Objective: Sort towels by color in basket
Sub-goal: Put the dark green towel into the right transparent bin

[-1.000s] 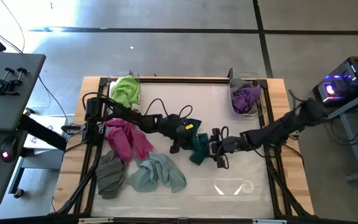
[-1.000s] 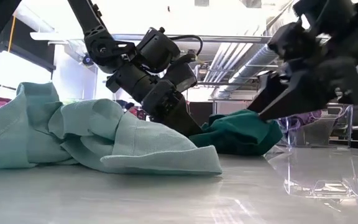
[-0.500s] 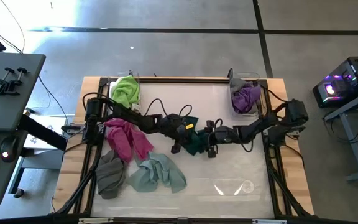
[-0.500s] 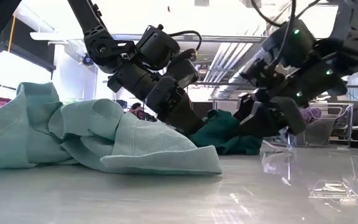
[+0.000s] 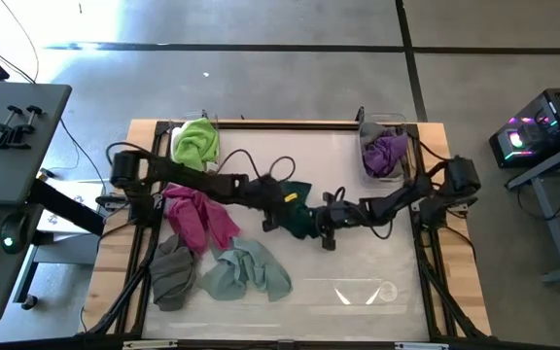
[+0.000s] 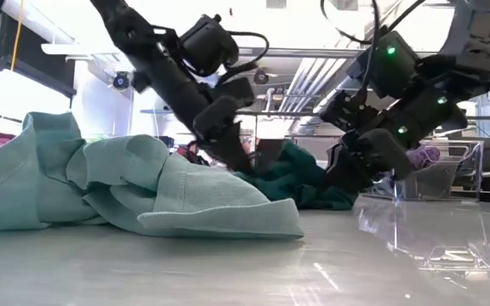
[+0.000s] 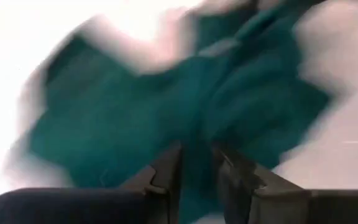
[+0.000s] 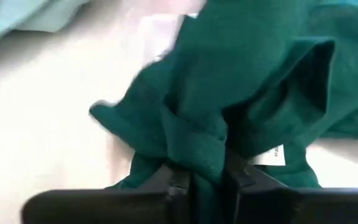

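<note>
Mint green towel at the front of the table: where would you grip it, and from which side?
Take the crumpled mint green towel at its raised bunched ridge, coming straight down from above. It lies low and spread on the table, so its flat edges offer little to pinch.

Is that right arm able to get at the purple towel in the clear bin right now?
Probably not yet: the right gripper is shut on the dark green towel, which the left gripper is letting go of. The purple towel lies uncovered in its bin.
</note>
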Available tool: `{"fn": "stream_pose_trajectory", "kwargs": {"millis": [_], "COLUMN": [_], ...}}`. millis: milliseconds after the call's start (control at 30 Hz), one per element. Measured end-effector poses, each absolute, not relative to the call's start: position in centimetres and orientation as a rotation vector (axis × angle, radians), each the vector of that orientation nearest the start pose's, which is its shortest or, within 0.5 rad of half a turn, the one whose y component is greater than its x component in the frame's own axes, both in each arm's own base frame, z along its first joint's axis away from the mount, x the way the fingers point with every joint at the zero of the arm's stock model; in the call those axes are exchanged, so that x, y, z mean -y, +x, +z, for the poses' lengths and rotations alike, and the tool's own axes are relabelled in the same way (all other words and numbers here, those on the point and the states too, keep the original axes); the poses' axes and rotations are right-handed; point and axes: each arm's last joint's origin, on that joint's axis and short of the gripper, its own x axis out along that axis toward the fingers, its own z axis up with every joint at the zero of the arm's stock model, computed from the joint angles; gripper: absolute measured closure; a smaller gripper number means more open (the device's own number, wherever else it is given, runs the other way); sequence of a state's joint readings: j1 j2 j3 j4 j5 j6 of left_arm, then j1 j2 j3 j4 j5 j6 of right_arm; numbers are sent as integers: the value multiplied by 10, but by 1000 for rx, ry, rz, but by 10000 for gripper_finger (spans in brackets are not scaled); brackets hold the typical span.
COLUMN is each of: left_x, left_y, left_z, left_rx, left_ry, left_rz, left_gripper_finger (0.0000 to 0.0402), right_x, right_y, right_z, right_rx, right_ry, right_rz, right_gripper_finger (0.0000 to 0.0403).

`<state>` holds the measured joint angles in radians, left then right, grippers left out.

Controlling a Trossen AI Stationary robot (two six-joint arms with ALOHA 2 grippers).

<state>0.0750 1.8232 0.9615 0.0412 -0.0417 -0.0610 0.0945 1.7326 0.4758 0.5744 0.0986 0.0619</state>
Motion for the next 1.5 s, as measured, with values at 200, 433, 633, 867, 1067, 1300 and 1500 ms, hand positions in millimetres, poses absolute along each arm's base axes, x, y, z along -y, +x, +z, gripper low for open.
{"fn": "stream_pose_trajectory", "kwargs": {"millis": [200, 433, 633, 867, 1067, 1300, 1500], "left_x": [-41, -52, -42, -33, -32, -27, -27], "left_y": [336, 349, 367, 373, 375, 375, 366], "left_z": [142, 112, 95, 86, 87, 89, 107], "left_rx": [-968, -860, -730, -690, -663, -673, -739], "left_ry": [-106, -212, -244, -282, -287, -306, -255], "left_rz": [412, 315, 214, 175, 149, 51, 54], "left_gripper_finger": [332, 359, 375, 387, 395, 401, 401], "right_x": [-37, -41, -41, -39, -36, -28, -27], "right_y": [267, 267, 270, 277, 296, 319, 322], "right_z": [90, 91, 95, 107, 118, 107, 91], "right_rx": [-675, -656, -596, -457, -396, -498, -591], "right_ry": [40, 47, 36, -46, -168, -190, -127], "right_rz": [-28, -5, -21, 0, 11, -11, -25], "right_gripper_finger": [348, 371, 315, 175, 110, 116, 174]}}
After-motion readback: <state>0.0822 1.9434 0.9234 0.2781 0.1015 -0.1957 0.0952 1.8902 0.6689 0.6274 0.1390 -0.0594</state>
